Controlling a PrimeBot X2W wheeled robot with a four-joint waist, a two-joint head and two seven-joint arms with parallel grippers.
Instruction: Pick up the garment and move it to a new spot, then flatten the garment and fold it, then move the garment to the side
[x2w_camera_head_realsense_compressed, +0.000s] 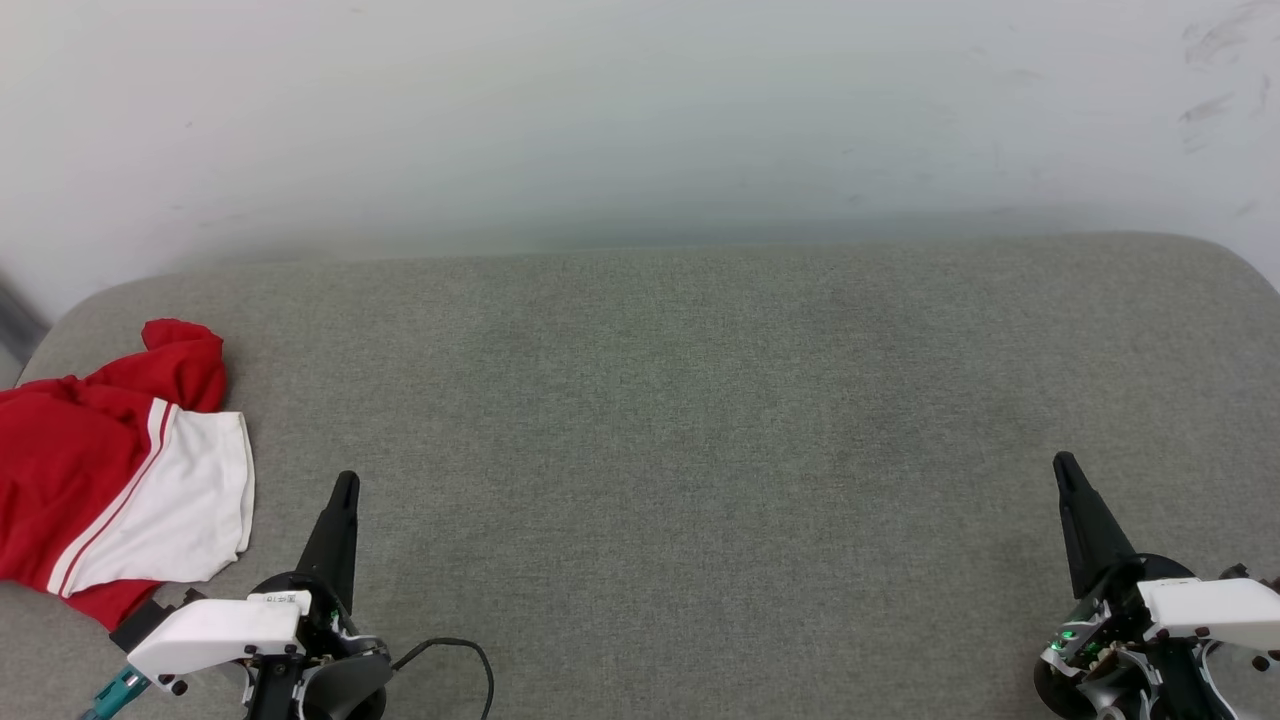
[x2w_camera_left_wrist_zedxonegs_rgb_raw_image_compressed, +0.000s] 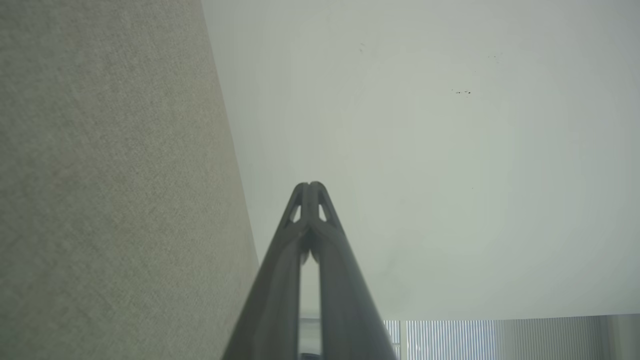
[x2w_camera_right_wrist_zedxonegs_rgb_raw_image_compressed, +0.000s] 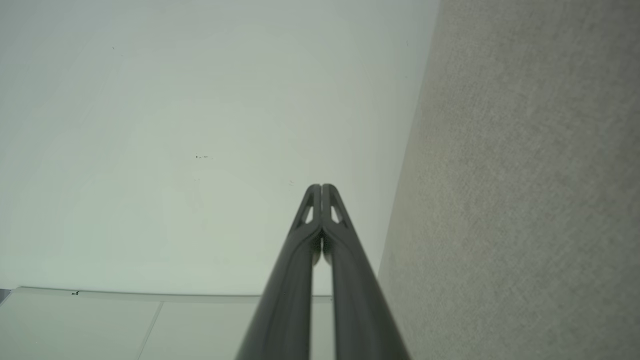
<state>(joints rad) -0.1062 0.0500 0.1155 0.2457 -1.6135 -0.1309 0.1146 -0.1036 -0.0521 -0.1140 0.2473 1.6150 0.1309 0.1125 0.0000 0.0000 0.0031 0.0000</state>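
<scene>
Grey cushion (x2w_camera_head_realsense_compressed: 700, 450), crumpled garment (x2w_camera_head_realsense_compressed: 100, 470) at left edge

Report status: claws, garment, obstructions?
Both shut, empty: left claw, right claw. Red-white garment bunched at left end of grey cushion, beside left claw, untouched. Black cable trails behind left claw, off garment.

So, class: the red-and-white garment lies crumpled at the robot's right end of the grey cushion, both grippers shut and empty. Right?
Wrong side: the head view shows the garment at the robot's left end of the grey cushion. The left gripper and right gripper are indeed shut and empty.
</scene>
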